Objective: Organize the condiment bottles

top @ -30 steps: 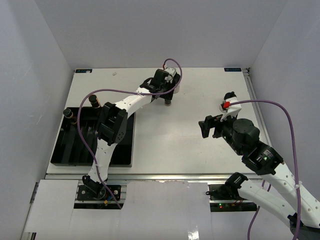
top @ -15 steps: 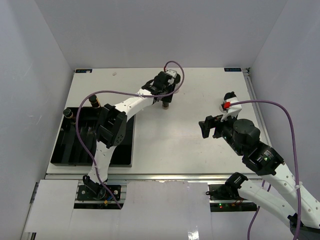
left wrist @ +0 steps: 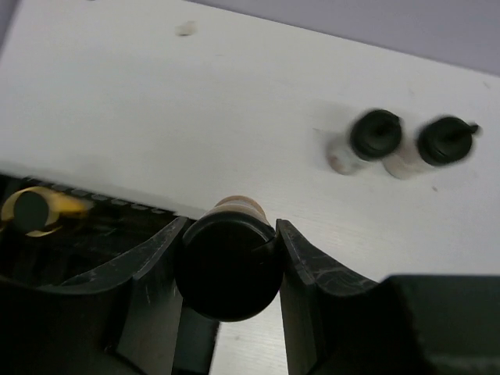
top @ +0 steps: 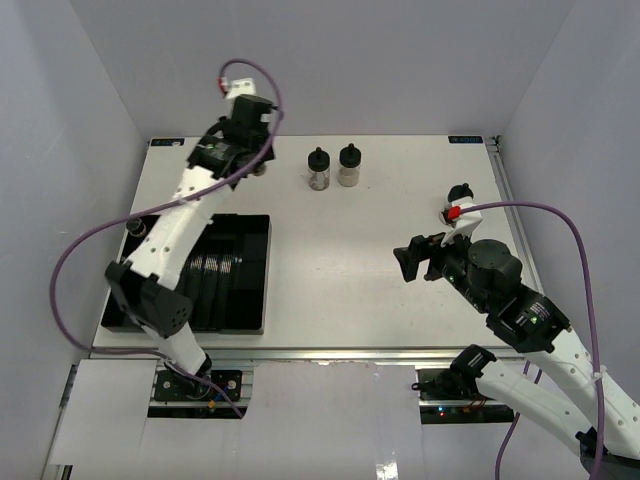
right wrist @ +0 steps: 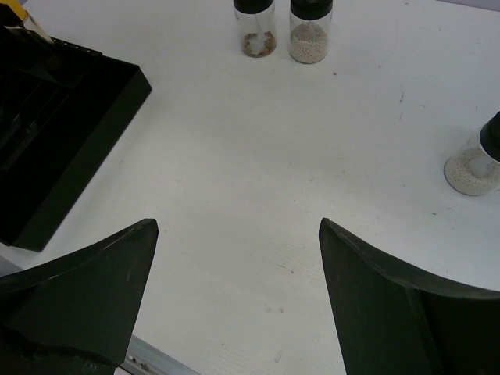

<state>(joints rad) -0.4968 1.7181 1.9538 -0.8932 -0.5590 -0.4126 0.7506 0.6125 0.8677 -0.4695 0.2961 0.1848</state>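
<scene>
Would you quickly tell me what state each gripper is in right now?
Left gripper: closed on a black-capped bottle with brownish contents.
Right gripper: open, holding nothing.

The left end effector [left wrist: 230,228], reached forward, clamps a bottle [left wrist: 226,269]; the right end effector [right wrist: 238,226] hovers spread wide.

We record a brown-flecked black-capped clear bottle [top: 318,170] upright just beside a pale-grained bottle [top: 349,166]. A third pale-powder bottle [right wrist: 473,168] stands well apart. The left gripper [left wrist: 228,248] clamps a brown-filled bottle [left wrist: 226,272].
</scene>
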